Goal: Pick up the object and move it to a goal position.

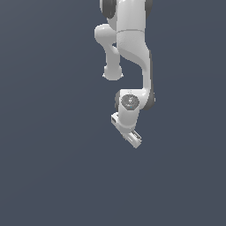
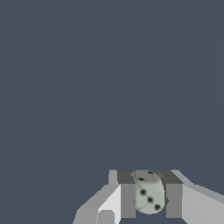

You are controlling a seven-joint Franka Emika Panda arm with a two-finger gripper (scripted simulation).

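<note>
The gripper [image 2: 150, 199] is pinching the object [image 2: 148, 192], a small pale grey-green die with dark pips that sits between the two dark finger pads [image 2: 128, 199] near the bottom edge of the wrist view, a little right of centre. The pads press its two opposite sides, and its lower end stays between them. In the exterior view the gripper [image 1: 131, 135] hangs just below the centre of the frame at the end of the white Panda arm [image 1: 132, 48], which comes down from the top edge; the hand is tilted toward the lower right, and the object is too small or too hidden there to make out. Around it is only a flat dark blue-grey ground; no desk edge and no goal marker can be seen in either view. Judging by its die shape and small size, the object is probably light and stiff, so weight should be no trouble. The flat sides are a help: a die can sit well between flat pads if they meet its faces squarely. The hold looks close to the middle, which seems the right place, and steady pressure during the carry would be wise.
</note>
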